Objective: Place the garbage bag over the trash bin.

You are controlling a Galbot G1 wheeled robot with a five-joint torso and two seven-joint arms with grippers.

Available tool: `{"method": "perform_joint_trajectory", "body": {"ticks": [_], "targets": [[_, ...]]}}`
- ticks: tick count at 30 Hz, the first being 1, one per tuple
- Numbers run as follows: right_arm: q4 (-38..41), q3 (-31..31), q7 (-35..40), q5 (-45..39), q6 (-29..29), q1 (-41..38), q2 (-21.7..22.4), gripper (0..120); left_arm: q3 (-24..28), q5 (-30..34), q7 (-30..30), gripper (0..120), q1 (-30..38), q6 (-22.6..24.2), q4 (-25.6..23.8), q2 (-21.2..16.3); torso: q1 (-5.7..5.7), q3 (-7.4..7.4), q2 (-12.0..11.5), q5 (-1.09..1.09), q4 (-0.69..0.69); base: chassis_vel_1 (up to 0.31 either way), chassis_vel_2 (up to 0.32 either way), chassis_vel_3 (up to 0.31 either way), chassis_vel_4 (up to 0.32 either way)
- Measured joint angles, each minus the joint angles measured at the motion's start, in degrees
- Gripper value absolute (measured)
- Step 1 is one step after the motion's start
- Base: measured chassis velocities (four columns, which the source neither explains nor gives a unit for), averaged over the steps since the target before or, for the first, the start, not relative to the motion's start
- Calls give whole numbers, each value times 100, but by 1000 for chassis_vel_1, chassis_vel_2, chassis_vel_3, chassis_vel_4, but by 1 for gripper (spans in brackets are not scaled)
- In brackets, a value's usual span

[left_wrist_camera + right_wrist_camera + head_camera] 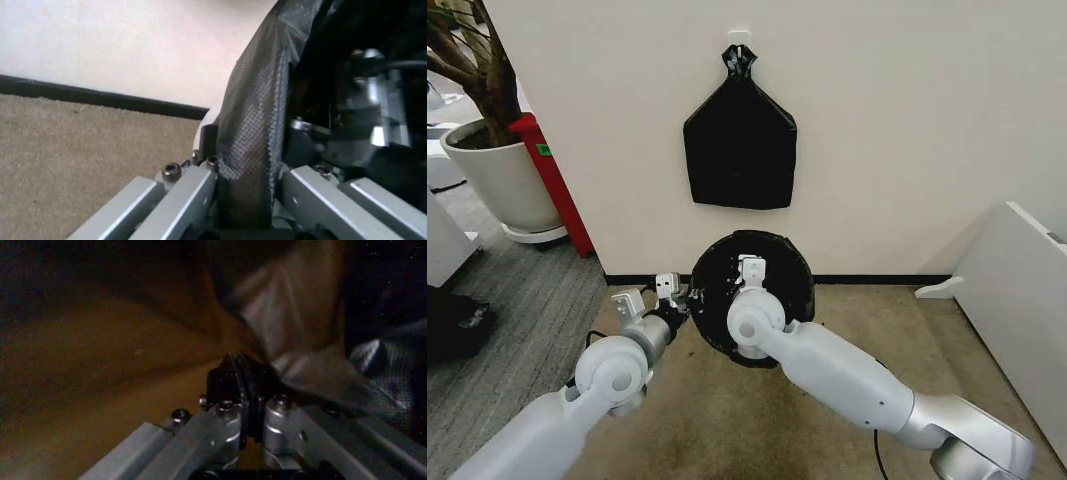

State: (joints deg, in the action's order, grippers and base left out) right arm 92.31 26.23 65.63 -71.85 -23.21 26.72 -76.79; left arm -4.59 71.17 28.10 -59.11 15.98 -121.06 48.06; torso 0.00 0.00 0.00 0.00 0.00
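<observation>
The black garbage bag (799, 292) lines the round trash bin on the carpet against the wall, its film folded over the rim. A sliver of the cream-white trash bin (206, 120) shows beside the film. My left gripper (687, 296) is at the bin's left rim, and its fingers (197, 186) are clamped on the bag-covered rim, with the garbage bag (257, 135) film between them. My right gripper (749, 268) reaches down inside the bag-lined bin. In the right wrist view my right gripper (241, 386) has its pads pressed together, with crinkled film just beside them.
A flat black bundle (740, 150) hangs from a hook on the wall above the bin. A large white plant pot (499, 185) and a red stand (555, 180) are at the left. A white panel (1017, 300) stands at the right.
</observation>
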Motion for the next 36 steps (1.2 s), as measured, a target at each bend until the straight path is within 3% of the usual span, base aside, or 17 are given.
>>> {"method": "perform_joint_trajectory", "body": {"ticks": [7, 12, 17, 36], "targets": [[65, -47, 198, -253, 74, -12, -34, 0, -4, -52, -24, 0, -13, -13, 48, 45, 0, 0, 0, 0, 1, 0, 0, 0, 0], [610, 75, 584, -942, 154, -290, 199, 0, -18, -74, -25, 0, 30, -28, 128, 64, 0, -1, 0, 0, 0, 0, 0, 0, 0], [614, -158, 860, -1454, 270, -401, 163, 0, -22, -98, -33, 0, 25, -58, 145, 88, 0, -1, 0, 0, 0, 0, 0, 0, 0], [-51, -469, 690, -1347, 242, -90, 180, 0, -26, -65, -105, 0, 105, -86, 148, 73, 0, 0, 0, 0, 0, 0, 0, 0, 0]]}}
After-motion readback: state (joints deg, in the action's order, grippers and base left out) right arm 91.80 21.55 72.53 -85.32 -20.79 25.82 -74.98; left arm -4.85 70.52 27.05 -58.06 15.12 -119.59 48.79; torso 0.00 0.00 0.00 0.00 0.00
